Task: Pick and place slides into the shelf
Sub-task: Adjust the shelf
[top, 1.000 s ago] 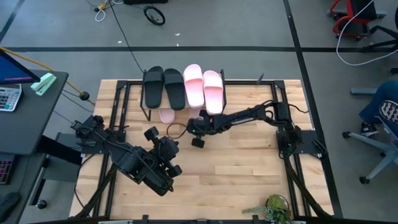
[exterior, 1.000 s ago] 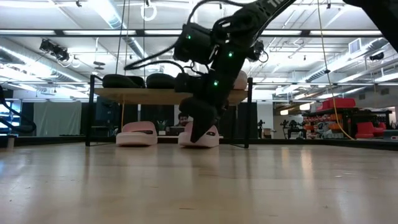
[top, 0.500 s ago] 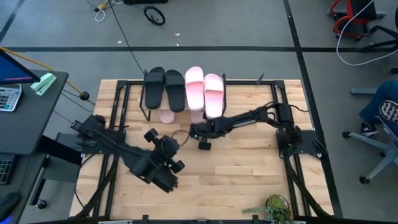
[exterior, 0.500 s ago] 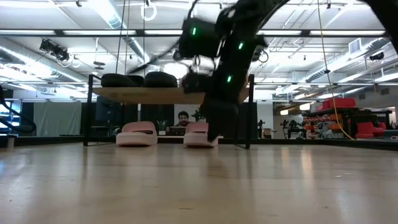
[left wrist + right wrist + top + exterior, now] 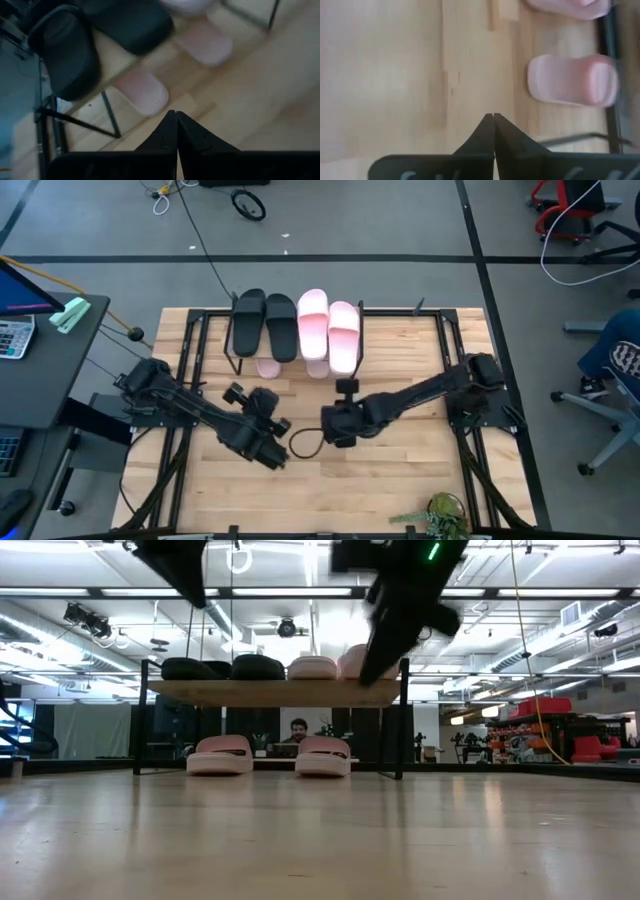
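- Wooden butcher-block desk (image 5: 400, 470) fills the middle of the room.
- Left hand (image 5: 262, 442), fingers pressed together, hangs empty above the desk.
- Small black-framed shelf with a light board (image 5: 238, 352) carries two black foam slides (image 5: 264, 322) and two pale pink slides (image 5: 328, 326) on top; two more pink slides (image 5: 272, 755) sit beneath.
- Right hand (image 5: 340, 424), fingers pressed together, is empty, in front of the shelf.

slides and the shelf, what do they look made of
Slides: the pink slides and black slides look like matte moulded foam, thick and rounded with no shine. Shelf: thin black frame, probably painted metal, under a pale board with a wood look.
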Controlling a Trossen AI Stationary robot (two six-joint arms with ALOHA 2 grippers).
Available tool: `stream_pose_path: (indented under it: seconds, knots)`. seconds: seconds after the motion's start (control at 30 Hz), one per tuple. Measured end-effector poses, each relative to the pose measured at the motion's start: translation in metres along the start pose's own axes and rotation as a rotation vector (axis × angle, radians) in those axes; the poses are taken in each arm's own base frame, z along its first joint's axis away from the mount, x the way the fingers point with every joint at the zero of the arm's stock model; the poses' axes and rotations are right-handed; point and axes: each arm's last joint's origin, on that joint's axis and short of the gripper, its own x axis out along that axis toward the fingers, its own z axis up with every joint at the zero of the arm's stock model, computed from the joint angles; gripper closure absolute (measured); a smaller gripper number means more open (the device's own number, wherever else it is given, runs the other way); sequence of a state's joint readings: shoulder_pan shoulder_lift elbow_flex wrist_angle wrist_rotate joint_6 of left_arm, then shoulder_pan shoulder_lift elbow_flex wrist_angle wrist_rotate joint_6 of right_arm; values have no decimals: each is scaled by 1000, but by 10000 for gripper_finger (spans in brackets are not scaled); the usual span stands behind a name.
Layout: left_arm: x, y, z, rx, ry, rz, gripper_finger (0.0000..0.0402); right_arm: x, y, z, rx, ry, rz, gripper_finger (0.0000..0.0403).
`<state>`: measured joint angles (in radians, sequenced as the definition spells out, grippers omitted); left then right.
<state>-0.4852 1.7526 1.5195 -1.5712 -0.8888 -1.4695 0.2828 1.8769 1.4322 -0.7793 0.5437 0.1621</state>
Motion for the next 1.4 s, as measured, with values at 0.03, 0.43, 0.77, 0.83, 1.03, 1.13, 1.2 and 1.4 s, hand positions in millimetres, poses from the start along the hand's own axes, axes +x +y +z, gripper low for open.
stream_pose_path:
  seconds: [0.03, 0.43, 0.77, 0.83, 1.03, 1.13, 1.2, 1.4]
  knots:
    - [0, 7, 5, -40, -5, -2, 398, -13, 1, -2, 17, -16, -2, 403]
    - [20, 90, -3, -314, 124, 33, 400, -141, 25, -57, 191, -150, -17, 402]
    - [62, 152, -31, -413, 175, 186, 400, -185, 79, -98, 258, -275, 76, 402]
    - [70, 162, -36, -437, 177, 230, 400, -190, 86, -103, 272, -301, 78, 400]
    - [90, 179, -44, -456, 178, 359, 400, -197, 94, -111, 310, -335, 96, 401]
    - [98, 184, -44, -442, 192, 409, 399, -198, 94, -112, 303, -336, 96, 400]
    - [102, 186, -42, -438, 199, 423, 399, -196, 93, -111, 306, -333, 92, 400]
    - [118, 180, -29, -428, 185, 340, 399, -190, 88, -104, 305, -324, 66, 400]
